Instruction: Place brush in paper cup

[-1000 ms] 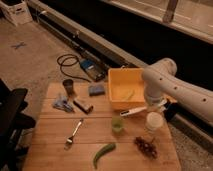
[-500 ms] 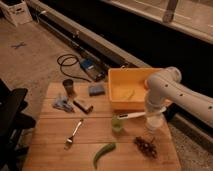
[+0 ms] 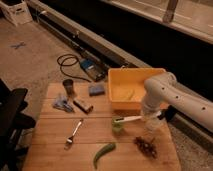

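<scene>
White-handled brush [image 3: 131,119], in the opening gripper [image 3: 150,117], has dropped lower, its head now over the paper cup [image 3: 118,125].

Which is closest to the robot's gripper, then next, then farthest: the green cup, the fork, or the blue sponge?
From the gripper, at the table's right side:
1. Green cup, just to its left, under the end of the robot's white bar.
2. Blue sponge, farther back-left.
3. Fork, far left-front.

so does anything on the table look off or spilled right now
Nothing looks spilled. The robot's own white bar lies nearly level, its end over the small green cup, its other end at the gripper near the table's right side. The fork and green pepper lie flat.
</scene>
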Controlling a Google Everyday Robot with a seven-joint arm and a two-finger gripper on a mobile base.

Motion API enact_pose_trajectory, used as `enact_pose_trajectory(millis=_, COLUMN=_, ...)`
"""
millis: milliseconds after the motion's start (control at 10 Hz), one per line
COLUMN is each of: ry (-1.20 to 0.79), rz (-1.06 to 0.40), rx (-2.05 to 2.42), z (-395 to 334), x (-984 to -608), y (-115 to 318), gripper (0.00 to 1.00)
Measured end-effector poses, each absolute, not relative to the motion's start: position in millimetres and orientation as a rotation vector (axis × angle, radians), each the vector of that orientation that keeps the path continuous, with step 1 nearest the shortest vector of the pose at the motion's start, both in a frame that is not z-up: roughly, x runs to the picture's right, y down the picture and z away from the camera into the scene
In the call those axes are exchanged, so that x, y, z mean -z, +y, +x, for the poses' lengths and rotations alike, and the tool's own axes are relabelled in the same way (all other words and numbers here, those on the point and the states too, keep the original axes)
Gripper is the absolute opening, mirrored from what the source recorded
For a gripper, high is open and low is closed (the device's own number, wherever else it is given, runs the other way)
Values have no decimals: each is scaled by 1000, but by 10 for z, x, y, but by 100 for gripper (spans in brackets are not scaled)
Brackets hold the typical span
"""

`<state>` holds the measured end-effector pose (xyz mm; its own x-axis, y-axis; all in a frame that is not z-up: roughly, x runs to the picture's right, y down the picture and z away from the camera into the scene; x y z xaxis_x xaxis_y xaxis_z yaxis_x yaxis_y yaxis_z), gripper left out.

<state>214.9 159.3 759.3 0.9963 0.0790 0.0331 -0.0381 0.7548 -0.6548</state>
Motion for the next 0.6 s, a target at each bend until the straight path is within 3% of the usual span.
enact_pose_trajectory(millis=200, ry=-63, rz=-719, rx=-73, z=2156, x=-7609, y=1629, gripper=70)
enact_pose_trajectory(millis=600, ry=-60, rz=-707, rx=-81, z=2180, x=-7561, y=1626, gripper=70)
